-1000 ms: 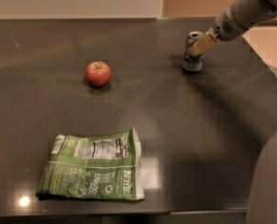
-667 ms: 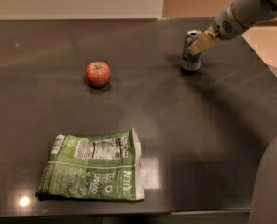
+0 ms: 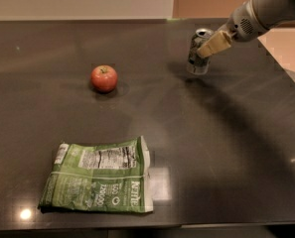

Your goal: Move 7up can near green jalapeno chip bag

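Arm [image 3: 273, 4] pose?
> Reaches in from upper right, wrist angled down and left. Gripper [image 3: 201, 46] sits over the far right of the table [image 3: 226, 148], clamped on the 7up can [image 3: 194, 62]. One tan finger [image 3: 214, 42] lies across the can's front, the other is hidden.

Can position?
> Slightly tilted, well apart from the green jalapeno chip bag [image 3: 97, 177], which lies flat at front left.

Counts?
> One can, one bag, one apple [image 3: 104, 78] left of the can.
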Controlling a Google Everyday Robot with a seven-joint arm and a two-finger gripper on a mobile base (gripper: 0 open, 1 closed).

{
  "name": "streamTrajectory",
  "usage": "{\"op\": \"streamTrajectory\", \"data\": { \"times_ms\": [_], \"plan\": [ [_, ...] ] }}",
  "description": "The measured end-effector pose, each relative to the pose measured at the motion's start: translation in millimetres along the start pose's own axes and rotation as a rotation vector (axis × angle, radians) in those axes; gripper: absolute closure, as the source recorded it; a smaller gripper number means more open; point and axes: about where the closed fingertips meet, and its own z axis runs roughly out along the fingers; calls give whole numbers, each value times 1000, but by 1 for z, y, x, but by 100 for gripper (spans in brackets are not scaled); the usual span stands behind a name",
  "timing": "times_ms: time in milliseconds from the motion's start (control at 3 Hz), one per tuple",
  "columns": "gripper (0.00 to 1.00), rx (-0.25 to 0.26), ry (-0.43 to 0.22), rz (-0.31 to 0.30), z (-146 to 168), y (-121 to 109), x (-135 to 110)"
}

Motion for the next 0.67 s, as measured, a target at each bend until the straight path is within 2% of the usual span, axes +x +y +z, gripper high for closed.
{"op": "streamTrajectory", "data": {
  "times_ms": [667],
  "plan": [
    [100,-131,-31,-151,-15,89,-18]
  ]
}}
